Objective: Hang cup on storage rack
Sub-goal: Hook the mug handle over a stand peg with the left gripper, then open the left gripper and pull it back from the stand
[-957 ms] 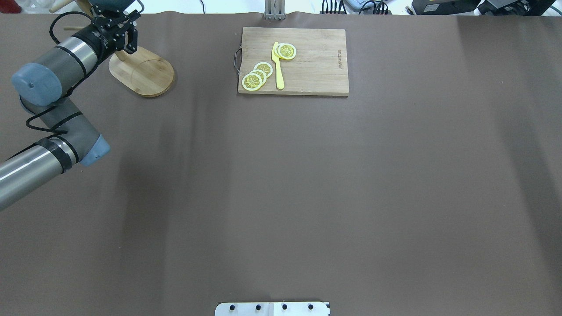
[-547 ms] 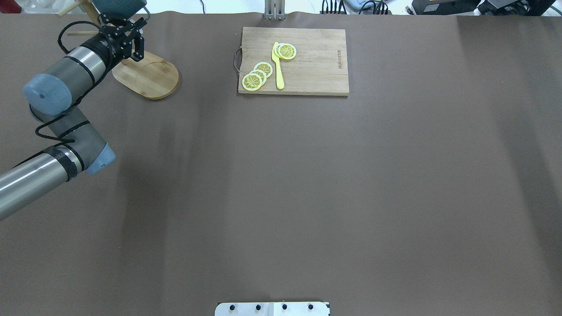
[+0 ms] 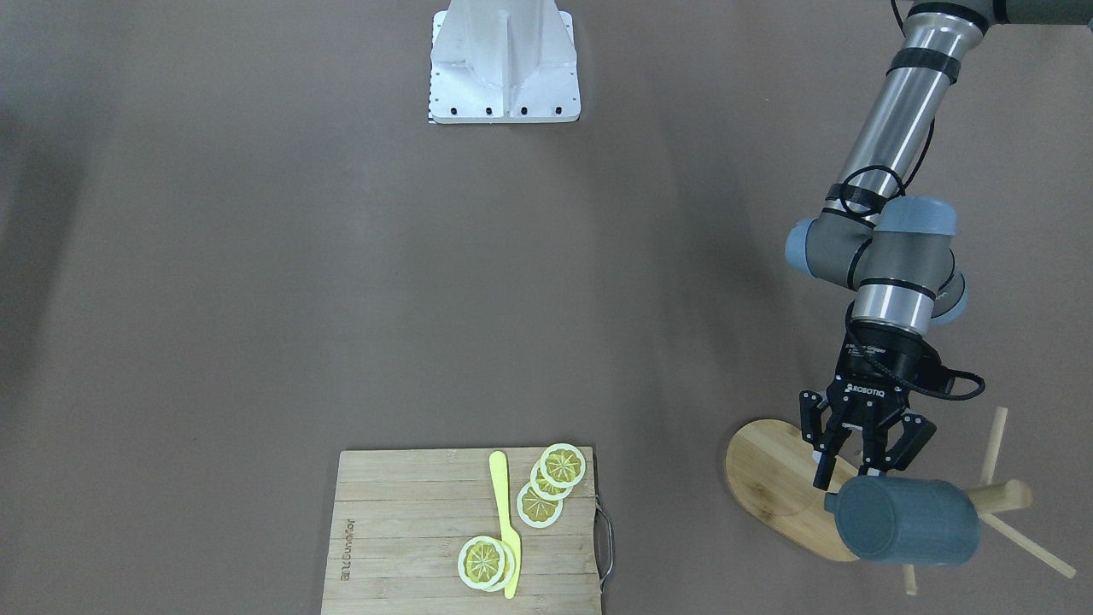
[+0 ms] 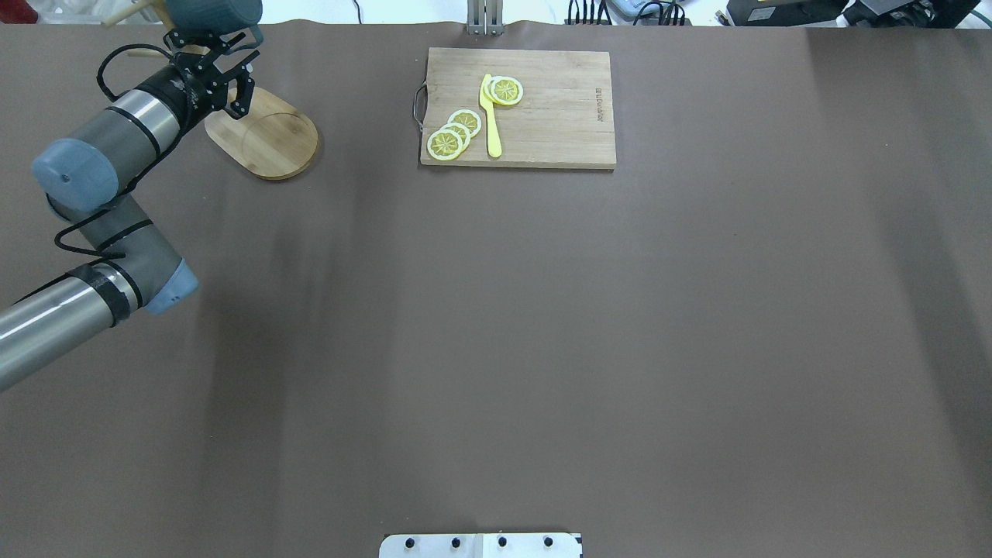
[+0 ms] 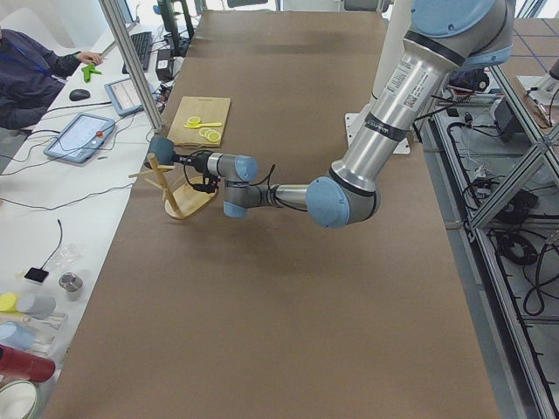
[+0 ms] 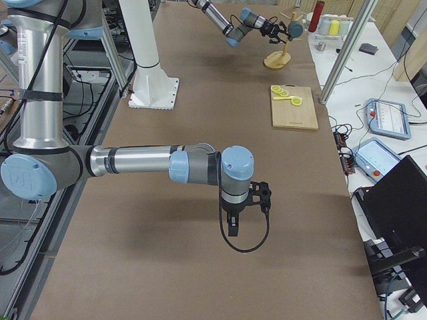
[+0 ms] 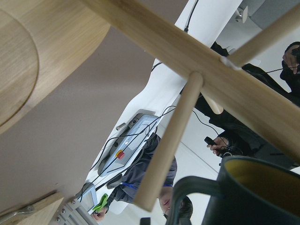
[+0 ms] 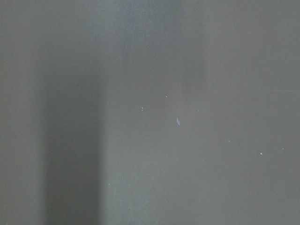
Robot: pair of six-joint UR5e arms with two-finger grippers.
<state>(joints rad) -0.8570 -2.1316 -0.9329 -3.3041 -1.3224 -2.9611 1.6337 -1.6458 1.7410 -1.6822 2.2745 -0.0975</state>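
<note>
Closest to the robot's base, the right gripper (image 6: 231,225) hangs high over bare brown table (image 3: 256,299), well apart from everything. That reads as parked out of the way while the other arm works. Only a side view shows it, so I cannot tell how far its jaws are apart; its own wrist camera sees nothing but tabletop.

Further out, the left arm stretches to the far left corner, wrist turned so that the left gripper (image 3: 856,472) points sideways at the storage rack (image 3: 773,487) rather than down at the table. Its jaws stand partly open with nothing between them. One fingertip is at the cup's near end, and I cannot tell whether it touches.

The cup (image 3: 909,523) lies on its side, up off the table, against the rack's central post and above the oval base. With the jaws open and the cup aloft, the rack is probably bearing it. In the left wrist view the handle (image 7: 190,187) sits just beside the free end of a peg (image 7: 168,145), but I cannot tell whether the peg runs through the loop.

Along the same far edge, well apart, a cutting board (image 3: 410,512) carries lemon slices (image 3: 564,465) and a yellow knife (image 3: 504,521), no part of this job
</note>
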